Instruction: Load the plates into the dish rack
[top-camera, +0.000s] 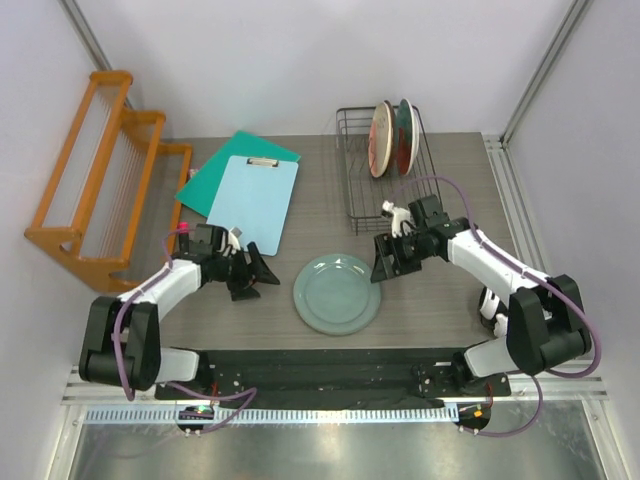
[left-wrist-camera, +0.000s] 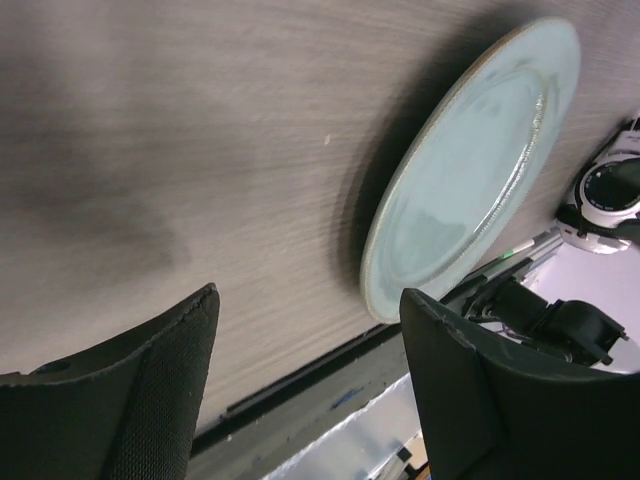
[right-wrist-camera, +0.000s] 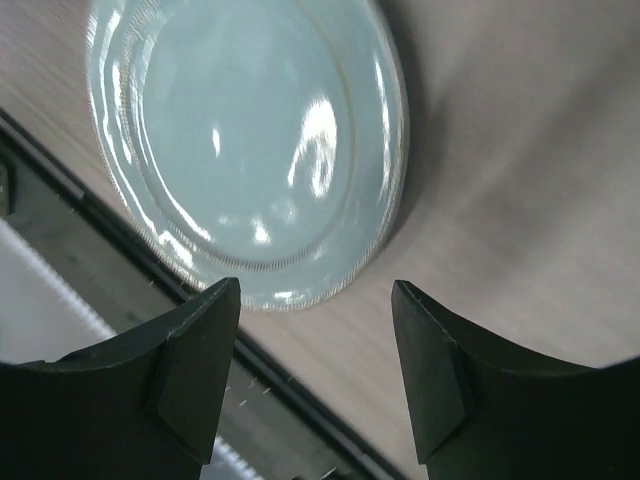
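Note:
A pale grey-green plate (top-camera: 337, 293) lies flat on the table near the front middle. It also shows in the left wrist view (left-wrist-camera: 470, 170) and the right wrist view (right-wrist-camera: 240, 140). The dark wire dish rack (top-camera: 352, 190) stands at the back right. A pink-and-cream plate (top-camera: 379, 140) and a teal plate (top-camera: 405, 133) stand upright in it. My left gripper (top-camera: 262, 272) (left-wrist-camera: 308, 298) is open and empty, just left of the flat plate. My right gripper (top-camera: 385, 260) (right-wrist-camera: 315, 290) is open and empty at the plate's right rim.
An orange wooden tiered rack (top-camera: 100, 180) stands at the far left. A light blue clipboard (top-camera: 255, 200) lies on a green folder (top-camera: 232, 155) at the back middle. A black strip (top-camera: 320, 362) runs along the table's front edge.

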